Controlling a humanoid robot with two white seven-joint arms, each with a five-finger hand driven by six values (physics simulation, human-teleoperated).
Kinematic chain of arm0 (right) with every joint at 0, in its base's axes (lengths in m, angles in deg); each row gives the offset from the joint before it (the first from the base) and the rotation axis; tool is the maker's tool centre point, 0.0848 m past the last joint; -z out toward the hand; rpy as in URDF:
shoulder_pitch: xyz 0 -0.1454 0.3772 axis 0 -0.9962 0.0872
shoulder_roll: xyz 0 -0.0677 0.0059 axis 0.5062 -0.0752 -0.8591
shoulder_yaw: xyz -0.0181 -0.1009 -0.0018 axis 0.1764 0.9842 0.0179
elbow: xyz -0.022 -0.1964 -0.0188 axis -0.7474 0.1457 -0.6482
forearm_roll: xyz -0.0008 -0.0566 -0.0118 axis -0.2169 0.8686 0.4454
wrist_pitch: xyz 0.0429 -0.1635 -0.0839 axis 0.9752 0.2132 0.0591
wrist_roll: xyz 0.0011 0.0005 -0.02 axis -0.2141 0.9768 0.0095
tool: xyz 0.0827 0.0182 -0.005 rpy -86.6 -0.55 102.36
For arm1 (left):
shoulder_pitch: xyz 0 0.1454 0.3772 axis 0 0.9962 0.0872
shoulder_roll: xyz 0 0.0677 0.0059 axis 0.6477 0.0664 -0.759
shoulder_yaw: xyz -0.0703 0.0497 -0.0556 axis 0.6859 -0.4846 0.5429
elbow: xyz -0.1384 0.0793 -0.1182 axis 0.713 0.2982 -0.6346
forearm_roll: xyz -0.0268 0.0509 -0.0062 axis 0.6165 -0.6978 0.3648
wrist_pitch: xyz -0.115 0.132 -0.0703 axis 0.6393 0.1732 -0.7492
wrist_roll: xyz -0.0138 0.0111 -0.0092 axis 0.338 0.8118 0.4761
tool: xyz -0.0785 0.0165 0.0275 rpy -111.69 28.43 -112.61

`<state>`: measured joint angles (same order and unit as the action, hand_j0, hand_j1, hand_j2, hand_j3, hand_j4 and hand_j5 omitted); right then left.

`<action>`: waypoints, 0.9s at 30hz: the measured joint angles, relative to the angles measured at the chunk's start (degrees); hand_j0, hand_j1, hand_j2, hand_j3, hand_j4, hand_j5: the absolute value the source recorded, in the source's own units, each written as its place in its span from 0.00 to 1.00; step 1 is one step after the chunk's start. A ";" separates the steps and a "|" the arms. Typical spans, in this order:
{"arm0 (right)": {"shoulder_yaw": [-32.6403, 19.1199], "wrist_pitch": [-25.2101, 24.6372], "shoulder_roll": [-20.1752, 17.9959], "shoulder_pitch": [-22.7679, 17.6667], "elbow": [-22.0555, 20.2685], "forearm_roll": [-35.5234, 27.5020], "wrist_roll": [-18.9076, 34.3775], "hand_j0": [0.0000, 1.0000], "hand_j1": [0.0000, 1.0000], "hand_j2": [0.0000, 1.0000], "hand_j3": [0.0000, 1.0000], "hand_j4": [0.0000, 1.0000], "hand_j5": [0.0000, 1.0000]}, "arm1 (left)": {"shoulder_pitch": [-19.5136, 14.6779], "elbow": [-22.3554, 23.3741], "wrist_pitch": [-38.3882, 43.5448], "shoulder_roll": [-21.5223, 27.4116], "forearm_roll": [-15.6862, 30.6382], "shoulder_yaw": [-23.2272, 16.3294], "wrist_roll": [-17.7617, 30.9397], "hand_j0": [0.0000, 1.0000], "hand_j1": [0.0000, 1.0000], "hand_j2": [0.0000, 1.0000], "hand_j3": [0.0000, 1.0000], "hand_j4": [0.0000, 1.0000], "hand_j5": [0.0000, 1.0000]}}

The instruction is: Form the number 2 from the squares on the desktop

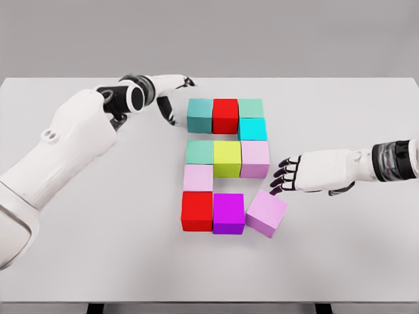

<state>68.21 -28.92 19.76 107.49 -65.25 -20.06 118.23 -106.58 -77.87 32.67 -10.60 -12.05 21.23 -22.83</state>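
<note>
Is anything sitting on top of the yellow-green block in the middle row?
No. The yellow-green block shows a bare top face, with nothing stacked on it. Its underside rests on the white table, so that covered face cannot be seen.

A single head camera looks steeply down and forward at the flat white rectangular tabletop (340, 261), fairly near, both far corners visible.

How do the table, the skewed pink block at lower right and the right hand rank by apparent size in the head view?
1. Table, by far the largest.
2. Right hand, clearly larger than the block.
3. Skewed pink block.
</note>
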 measured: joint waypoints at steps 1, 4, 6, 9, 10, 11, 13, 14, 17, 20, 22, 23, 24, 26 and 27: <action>0.00 0.00 0.05 0.00 -0.01 -0.04 0.00 1.00 1.00 1.00 1.00 1.00 1.00 | 0.00 -0.39 -1.27 1.62 0.09 0.07 -0.01 1.00 1.00 1.00 1.00 1.00 1.00; 0.00 0.00 0.16 0.00 -0.09 -0.11 0.00 1.00 1.00 1.00 1.00 1.00 1.00 | 0.00 -2.06 -4.50 7.22 1.26 0.24 0.01 1.00 1.00 1.00 1.00 1.00 1.00; 0.00 0.00 0.23 0.09 -0.16 -0.26 0.00 1.00 1.00 1.00 1.00 1.00 1.00 | 0.09 -3.60 -8.82 11.29 2.50 0.28 0.14 1.00 1.00 1.00 1.00 1.00 1.00; 0.00 0.00 0.41 0.26 -0.20 -0.98 0.00 1.00 1.00 1.00 1.00 1.00 1.00 | 0.62 -4.83 -23.90 18.21 7.26 0.20 0.38 1.00 1.00 1.00 1.00 1.00 1.00; 0.00 0.00 0.45 0.35 -0.21 -1.28 0.00 1.00 1.00 1.00 1.00 1.00 1.00 | 0.70 -5.03 -29.85 20.37 8.67 0.19 0.42 1.00 1.00 1.00 1.00 1.00 1.00; -0.01 0.00 0.49 0.44 -0.20 -1.54 0.00 1.00 1.00 1.00 1.00 1.00 1.00 | 0.79 -5.11 -35.85 22.38 9.66 0.18 0.45 1.00 1.00 1.00 1.00 1.00 1.00; -0.04 0.01 0.57 0.53 -0.18 -1.90 0.00 1.00 1.00 1.00 1.00 1.00 1.00 | 2.28 -4.76 -46.04 25.25 11.23 0.16 0.49 1.00 1.00 1.00 1.00 1.00 1.00; -0.03 0.00 0.59 0.53 -0.17 -2.18 0.00 1.00 1.00 1.00 1.00 1.00 1.00 | 2.29 -4.38 -49.19 26.10 11.95 0.19 0.48 1.00 1.00 1.00 1.00 1.00 1.00; -0.02 0.00 0.74 0.70 -0.19 -2.62 0.00 1.00 1.00 1.00 1.00 1.00 1.00 | 2.46 -3.11 -54.22 27.52 13.24 0.40 0.45 1.00 1.00 1.00 1.00 1.00 1.00; -0.01 0.00 0.92 0.70 -0.25 -2.80 0.00 1.00 1.00 1.00 1.00 1.00 1.00 | 2.46 -0.76 -56.08 27.89 13.67 0.50 0.43 1.00 1.00 1.00 1.00 1.00 1.00; 0.00 0.00 1.07 0.79 -0.46 -2.85 0.00 1.00 1.00 1.00 1.00 1.00 1.00 | 2.46 0.07 -56.62 28.03 13.80 0.53 0.40 1.00 1.00 1.00 1.00 1.00 1.00; 0.00 0.00 1.15 0.88 -0.54 -2.86 0.00 1.00 1.00 1.00 1.00 1.00 1.00 | 2.55 0.32 -56.78 28.08 13.84 0.53 0.39 1.00 1.00 1.00 1.00 1.00 1.00; 0.00 0.00 1.23 1.05 -0.60 -2.89 0.00 1.00 1.00 1.00 1.00 1.00 1.00 | 2.55 0.51 -56.89 28.13 13.87 0.54 0.38 1.00 1.00 1.00 1.00 1.00 1.00; 0.00 0.00 1.33 1.14 -0.66 -2.92 0.00 1.00 1.00 1.00 1.00 1.00 1.00 | 2.81 0.75 -57.03 28.20 13.90 0.55 0.37 1.00 1.00 1.00 1.00 1.00 1.00; -0.05 0.00 1.34 1.32 -0.64 -2.94 0.00 1.00 1.00 1.00 1.00 1.00 1.00 | 2.81 0.83 -57.07 28.21 13.91 0.55 0.37 1.00 1.00 1.00 1.00 1.00 1.00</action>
<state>68.16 -28.92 21.10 108.81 -65.88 -23.00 118.23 -103.77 -77.04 -24.40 17.61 1.86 21.78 -22.46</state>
